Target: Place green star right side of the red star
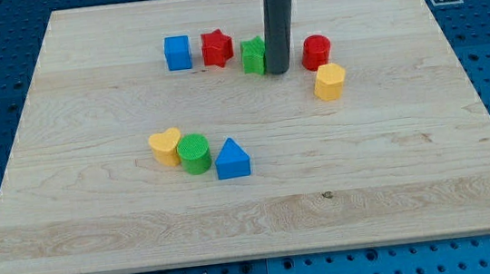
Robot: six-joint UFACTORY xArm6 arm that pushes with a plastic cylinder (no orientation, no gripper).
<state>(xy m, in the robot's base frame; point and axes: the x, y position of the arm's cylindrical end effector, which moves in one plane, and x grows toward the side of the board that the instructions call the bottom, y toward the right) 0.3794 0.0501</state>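
Observation:
The green star point(254, 56) lies near the view's top centre, a short gap to the right of the red star point(216, 48). My tip point(277, 71) stands right against the green star's right side, and the rod hides part of that side. The red star sits just right of a blue cube point(178, 53).
A red cylinder point(315, 52) and a yellow hexagonal block point(330, 81) lie just right of my tip. A yellow heart point(166, 147), a green cylinder point(195, 153) and a blue triangle point(232, 159) sit in a row lower left. The wooden board point(414, 183) lies on a blue perforated table.

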